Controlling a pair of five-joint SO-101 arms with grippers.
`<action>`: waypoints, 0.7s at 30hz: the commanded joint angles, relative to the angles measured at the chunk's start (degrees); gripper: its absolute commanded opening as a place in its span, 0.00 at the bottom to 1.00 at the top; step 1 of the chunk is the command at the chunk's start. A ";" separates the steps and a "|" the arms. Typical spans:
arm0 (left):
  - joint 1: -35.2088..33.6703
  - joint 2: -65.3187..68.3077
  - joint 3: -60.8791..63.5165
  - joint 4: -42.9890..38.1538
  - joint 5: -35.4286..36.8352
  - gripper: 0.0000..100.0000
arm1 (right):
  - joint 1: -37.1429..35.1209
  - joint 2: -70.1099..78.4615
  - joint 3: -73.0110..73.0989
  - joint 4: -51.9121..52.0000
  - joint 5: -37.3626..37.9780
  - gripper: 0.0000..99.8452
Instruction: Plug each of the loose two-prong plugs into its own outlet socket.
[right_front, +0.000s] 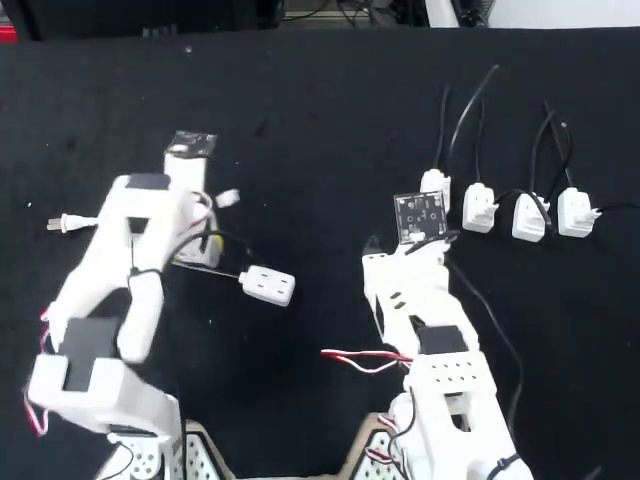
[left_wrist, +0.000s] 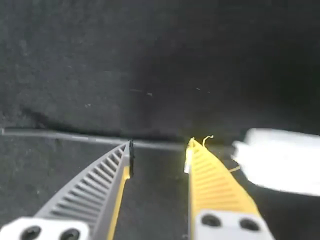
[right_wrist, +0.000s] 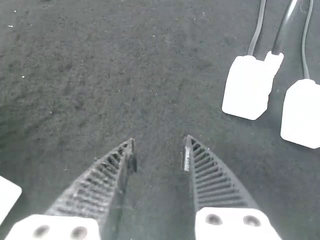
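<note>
My left gripper (left_wrist: 157, 152) is open, pointing down at the black mat, and a thin black cable (left_wrist: 60, 136) runs across just past its tips. A blurred white block (left_wrist: 282, 160) lies close beside the yellow finger. From above, the left arm (right_front: 135, 240) stands over the cable of a white outlet block (right_front: 268, 285). A loose two-prong plug (right_front: 66, 223) lies left of that arm. My right gripper (right_wrist: 159, 150) is open over bare mat, with two white corded pieces (right_wrist: 247, 87) ahead of it.
A row of white corded pieces (right_front: 527, 218) lies at the right of the black mat, with cables running toward the back edge. The right arm (right_front: 425, 300) stands just left of that row. Red and white wires (right_front: 365, 358) hang by its base.
</note>
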 joint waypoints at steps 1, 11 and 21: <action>-3.38 4.92 -3.12 -6.07 -0.26 0.19 | 1.23 -1.54 -3.12 -1.05 -0.53 0.15; -7.16 7.74 -2.51 -10.11 10.02 0.19 | 1.23 -1.54 -3.12 -1.05 -0.53 0.15; -10.68 7.74 -2.77 3.16 10.02 0.19 | 1.14 -1.54 -3.12 -1.23 -0.53 0.15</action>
